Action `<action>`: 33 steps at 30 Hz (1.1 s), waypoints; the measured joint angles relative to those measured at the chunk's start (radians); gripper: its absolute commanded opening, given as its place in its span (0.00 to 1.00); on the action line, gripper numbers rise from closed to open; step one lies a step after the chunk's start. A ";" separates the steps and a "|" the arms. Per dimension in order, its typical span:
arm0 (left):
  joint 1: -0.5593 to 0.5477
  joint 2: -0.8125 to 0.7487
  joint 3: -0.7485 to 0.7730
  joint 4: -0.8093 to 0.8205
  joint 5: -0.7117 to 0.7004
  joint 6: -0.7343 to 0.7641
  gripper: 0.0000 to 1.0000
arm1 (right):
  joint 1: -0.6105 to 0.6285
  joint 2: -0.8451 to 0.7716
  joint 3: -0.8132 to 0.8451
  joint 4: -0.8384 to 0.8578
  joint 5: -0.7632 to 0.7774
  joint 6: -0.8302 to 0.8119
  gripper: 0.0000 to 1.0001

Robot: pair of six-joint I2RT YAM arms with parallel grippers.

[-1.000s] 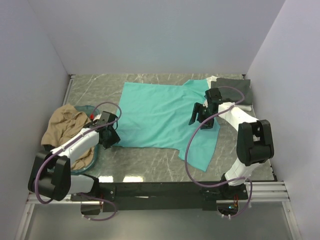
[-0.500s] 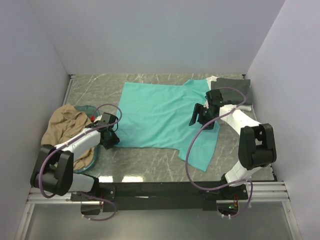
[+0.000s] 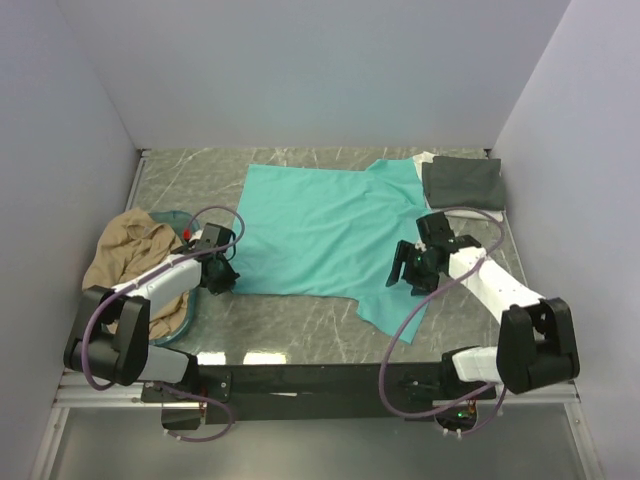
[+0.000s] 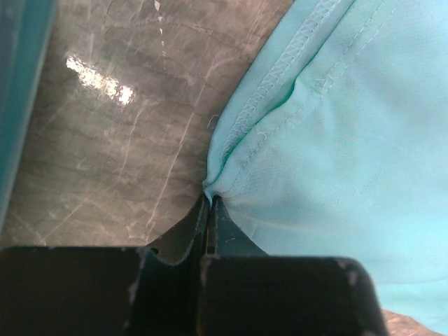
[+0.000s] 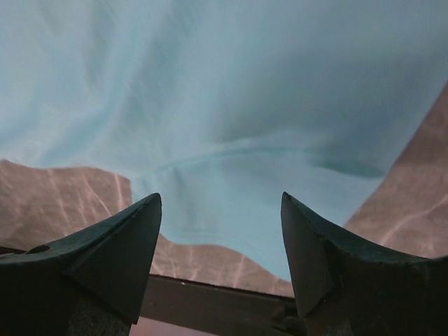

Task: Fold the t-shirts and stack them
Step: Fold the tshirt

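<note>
Top view: bright, even, diffuse overhead light, sharp focus, soft shadows. Two white glare patches on the counter (image 3: 290, 320) at 6 o'clock.
Left wrist view: glare streak at 10 o'clock. Teal-green t-shirt (image 4: 336, 140) stitching sharp. Left hand (image 4: 208, 210) underexposed, black.
Right wrist view: cloth soft, blurred, shaded toward 3 o'clock. Right hand (image 5: 220, 210) dark.

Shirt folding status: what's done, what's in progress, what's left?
Done, apparently: the grey shirt lies folded in the far right corner, with white cloth peeking from under it. In hand: the teal shirt is spread flat, unfolded; the left hand is shut on its near left edge and the right hand is open above its near right part. Left: fold the teal one, then the tan shirt, crumpled in the basket.
</note>
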 measured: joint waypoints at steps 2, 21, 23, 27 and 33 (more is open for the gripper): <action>0.003 0.000 0.000 0.000 0.005 0.005 0.01 | 0.023 -0.041 -0.035 -0.024 0.020 0.021 0.75; 0.015 -0.053 -0.014 -0.008 0.064 0.030 0.01 | 0.193 -0.363 -0.286 -0.218 0.092 0.275 0.57; 0.015 -0.061 -0.023 -0.009 0.068 0.031 0.01 | 0.193 -0.362 -0.311 -0.209 0.092 0.285 0.54; 0.015 -0.066 -0.035 -0.008 0.074 0.031 0.01 | 0.193 -0.357 -0.358 -0.191 0.079 0.306 0.51; 0.015 -0.067 -0.038 -0.008 0.078 0.031 0.01 | 0.193 -0.375 -0.360 -0.181 0.082 0.317 0.50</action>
